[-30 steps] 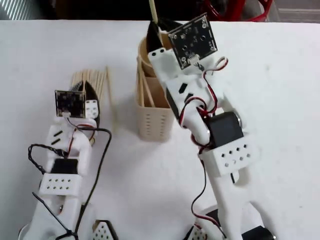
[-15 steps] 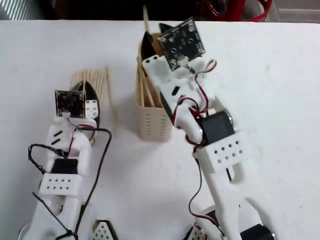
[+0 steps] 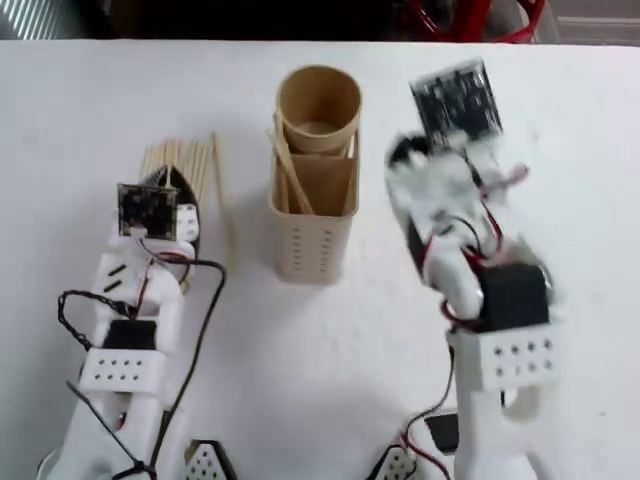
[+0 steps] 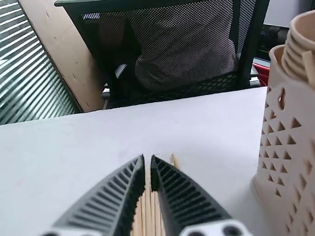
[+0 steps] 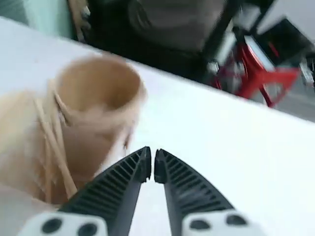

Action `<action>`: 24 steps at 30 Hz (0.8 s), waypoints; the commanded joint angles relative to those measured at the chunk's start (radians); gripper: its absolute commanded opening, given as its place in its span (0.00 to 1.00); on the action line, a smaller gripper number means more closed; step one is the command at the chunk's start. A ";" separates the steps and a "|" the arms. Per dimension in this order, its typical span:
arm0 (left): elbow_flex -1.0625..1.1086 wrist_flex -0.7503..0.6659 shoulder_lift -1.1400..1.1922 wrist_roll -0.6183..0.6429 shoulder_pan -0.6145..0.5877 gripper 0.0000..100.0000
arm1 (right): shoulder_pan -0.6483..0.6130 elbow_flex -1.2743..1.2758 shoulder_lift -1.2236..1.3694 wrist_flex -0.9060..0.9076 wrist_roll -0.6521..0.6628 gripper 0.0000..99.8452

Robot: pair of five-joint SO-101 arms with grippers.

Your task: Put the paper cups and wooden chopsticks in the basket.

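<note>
Over the table in the high view, you have a beige perforated plastic basket [image 3: 312, 240] standing upright near the middle of the white table [image 3: 570, 220]. A stack of brown paper cups [image 3: 318, 100] sits in its far end and a few thin wooden chopsticks [image 3: 292, 178] lean inside the near part. A loose bundle of wooden chopsticks [image 3: 175, 158] lies flat on the table left of the basket, apart from it. Your left gripper [image 3: 183, 190] is over that bundle. Your right arm [image 3: 470, 250] is off to the basket's right, not touching it. Left wrist view: the left gripper [image 4: 147, 164] has its jaws nearly together, only a thin slit, low over the loose bundle [image 4: 147, 216], which shows through the slit; can't tell whether any stick is pinched. One stick [image 4: 173, 160] pokes out just past the tips. The basket [image 4: 288, 157] stands nearby with the paper cups [image 4: 302, 44] rising above its rim, and a black mesh chair [image 4: 187, 49] is beyond the table. Right wrist view: the right gripper [image 5: 151, 164] has its jaws closed to a hairline gap, holding nothing, over bare table [image 5: 236, 142]. The paper cups [image 5: 101, 93] sit in the basket [image 5: 17, 128] just beside the tips, with chopsticks [image 5: 51, 137] leaning in it.
</note>
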 commanded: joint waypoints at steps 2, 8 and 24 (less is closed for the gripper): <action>-0.101 0.092 -0.024 -0.006 -0.104 0.05 | 0.096 0.232 -0.156 0.018 0.192 0.02; -0.262 0.238 0.101 -0.026 -0.182 0.05 | 0.185 0.661 -0.314 -0.074 0.336 0.02; -1.168 1.134 0.960 -0.087 -0.062 0.05 | 0.364 1.218 -0.886 -0.090 0.347 0.02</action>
